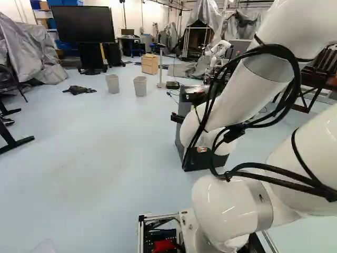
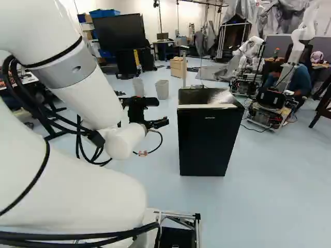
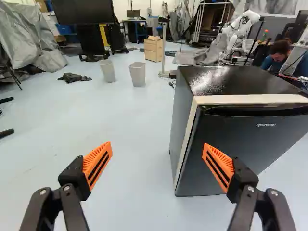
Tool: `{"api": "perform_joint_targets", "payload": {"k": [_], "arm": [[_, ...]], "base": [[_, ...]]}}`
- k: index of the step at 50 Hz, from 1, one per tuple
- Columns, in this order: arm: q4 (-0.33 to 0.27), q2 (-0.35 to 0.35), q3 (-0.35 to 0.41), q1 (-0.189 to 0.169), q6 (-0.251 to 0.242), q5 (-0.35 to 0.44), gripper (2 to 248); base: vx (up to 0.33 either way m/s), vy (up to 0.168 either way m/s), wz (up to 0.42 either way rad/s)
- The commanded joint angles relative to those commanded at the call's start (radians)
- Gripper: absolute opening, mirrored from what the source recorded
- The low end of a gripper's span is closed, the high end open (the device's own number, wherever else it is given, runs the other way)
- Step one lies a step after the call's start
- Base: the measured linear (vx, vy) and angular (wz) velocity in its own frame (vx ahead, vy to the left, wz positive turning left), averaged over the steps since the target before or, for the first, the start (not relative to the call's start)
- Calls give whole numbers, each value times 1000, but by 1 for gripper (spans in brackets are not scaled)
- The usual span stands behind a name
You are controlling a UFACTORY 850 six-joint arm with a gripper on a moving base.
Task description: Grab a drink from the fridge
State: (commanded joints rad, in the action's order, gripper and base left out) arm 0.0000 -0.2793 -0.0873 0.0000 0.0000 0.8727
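The gripper (image 2: 150, 123) is in the right base view, on the arm's end to the left of the small black fridge (image 2: 207, 137). In the wrist view the gripper (image 3: 158, 163) stands wide open with nothing between its orange pads. The fridge (image 3: 240, 149) stands ahead, its closed dark door behind one finger, with a gap that I cannot judge. A pale strip runs along the door's top and side edges. Most of the fridge (image 1: 181, 113) is hidden behind the arm in the left base view. A green bottle is visible on the desk at the back right.
Two grey bins (image 3: 137, 73), a wooden drawer cabinet (image 3: 153, 48) and a dark cloth (image 3: 73, 77) stand or lie on the floor beyond. Another robot (image 2: 269, 103) is behind the fridge to the right, near a seated person. A large screen (image 2: 120, 32) stands at the back.
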Motion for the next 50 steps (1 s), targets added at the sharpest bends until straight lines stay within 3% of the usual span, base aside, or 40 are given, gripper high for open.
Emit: {"api": "perform_joint_targets", "payload": {"k": [23, 35, 50], "arm": [[0, 0, 0, 0, 0, 0, 247], [0, 0, 0, 1, 0, 0, 247], [36, 44, -38, 34, 0, 6, 247]], "base": [[28, -72, 3], [2, -6, -1], [0, 0, 0]]}}
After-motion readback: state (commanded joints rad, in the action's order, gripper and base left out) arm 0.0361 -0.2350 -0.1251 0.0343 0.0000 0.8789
